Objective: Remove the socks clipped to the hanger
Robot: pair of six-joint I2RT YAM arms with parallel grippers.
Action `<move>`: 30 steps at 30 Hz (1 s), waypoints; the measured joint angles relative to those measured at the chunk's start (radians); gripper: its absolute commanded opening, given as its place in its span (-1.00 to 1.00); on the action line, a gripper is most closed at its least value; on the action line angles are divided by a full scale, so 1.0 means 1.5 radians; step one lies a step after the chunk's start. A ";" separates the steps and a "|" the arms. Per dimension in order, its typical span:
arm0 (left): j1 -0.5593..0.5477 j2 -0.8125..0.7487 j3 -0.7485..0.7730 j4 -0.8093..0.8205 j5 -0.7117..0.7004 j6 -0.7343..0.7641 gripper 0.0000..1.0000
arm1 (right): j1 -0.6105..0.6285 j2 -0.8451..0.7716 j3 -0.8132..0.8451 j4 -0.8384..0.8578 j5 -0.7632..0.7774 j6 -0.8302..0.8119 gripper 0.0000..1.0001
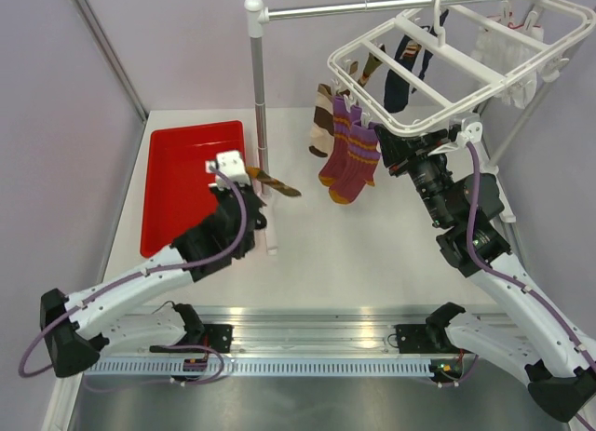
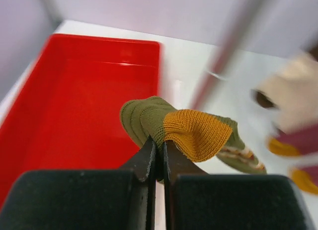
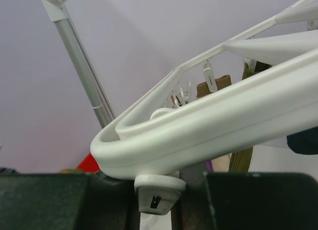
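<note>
An olive sock (image 2: 194, 133) with an orange toe is pinched in the left claw (image 2: 160, 153), whose jaws are closed flat on the fabric. The sock is held free of the hanger (image 1: 447, 73), above the tabletop (image 1: 372, 254). It is just beside the red tray (image 1: 186, 184) and close to the upright of the metal pole stand (image 1: 262, 124).

The right claw (image 1: 463, 131) is clamped on the near rail of the hanger (in the right wrist view the white rail fills the gap between its fingers). The frame is therefore judged to be steadied by it.

Several socks can be seen clipped on the frame:
- a purple pair (image 1: 352, 156) at the near-left corner
- a brown-and-cream striped sock (image 1: 321, 124) behind the pair
- a navy sock (image 1: 402, 77) further in
- white socks (image 1: 503, 45) at the far end

The step in hand is judged to be the carrying-off of one freed sock, with most of the task left to do.

Next, the left claw would be swung over the tray and opened there so that the sock is dropped inside. The pole must be cleared on the way back to the frame. The purple pair, being nearest, is the likely next target, and each sock would have to be gripped and drawn down out of its clip while the frame is held firm.
</note>
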State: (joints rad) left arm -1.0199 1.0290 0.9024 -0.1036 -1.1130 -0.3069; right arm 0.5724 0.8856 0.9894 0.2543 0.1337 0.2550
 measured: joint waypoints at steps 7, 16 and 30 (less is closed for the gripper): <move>0.308 0.037 0.078 -0.086 0.137 -0.058 -0.95 | 0.000 0.000 0.000 -0.001 0.002 0.000 -0.92; 0.567 0.236 0.279 -0.101 0.333 -0.117 -0.91 | 0.000 0.000 0.000 -0.004 0.002 0.001 -0.88; 0.592 0.296 0.315 -0.116 0.504 -0.147 0.73 | 0.000 0.000 0.000 -0.006 -0.003 0.002 -0.74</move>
State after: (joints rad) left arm -0.1314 1.4734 1.3746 -0.2775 -0.3569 -0.5274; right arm 0.5720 0.8856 0.9894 0.2459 0.1291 0.2573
